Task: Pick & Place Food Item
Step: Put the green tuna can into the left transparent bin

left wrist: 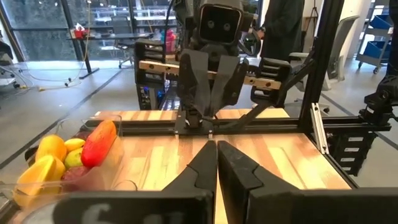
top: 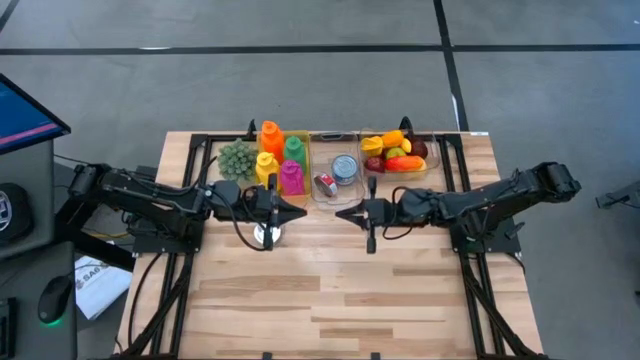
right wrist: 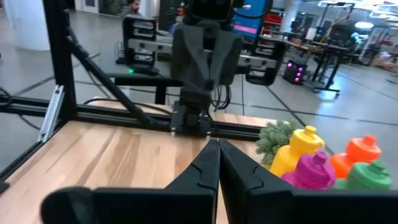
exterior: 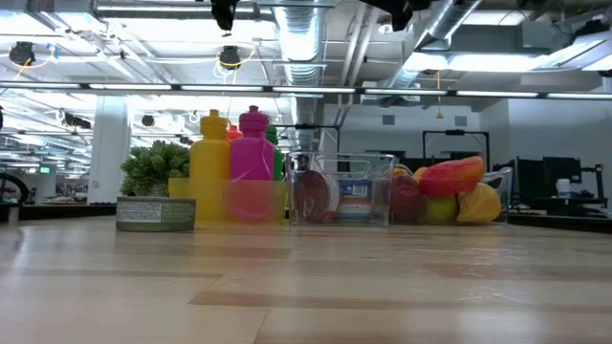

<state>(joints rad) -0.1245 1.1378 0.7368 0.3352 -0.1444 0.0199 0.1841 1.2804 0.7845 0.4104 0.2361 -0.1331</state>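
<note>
Tabletop (top: 330,290): both grippers, left (top: 300,212) and right (top: 341,212), clenched empty before the bins (top: 335,170); release the fingers before descending on food.

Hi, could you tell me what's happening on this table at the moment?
Neither arm is holding anything. The left gripper and right gripper are both shut and empty, raised over the middle of the table, tips facing each other. A tin can stands on the wood under the left arm, outside the bins. Behind are clear bins with colourful bottles, more cans, and toy fruit, plus a green leafy item.
</note>
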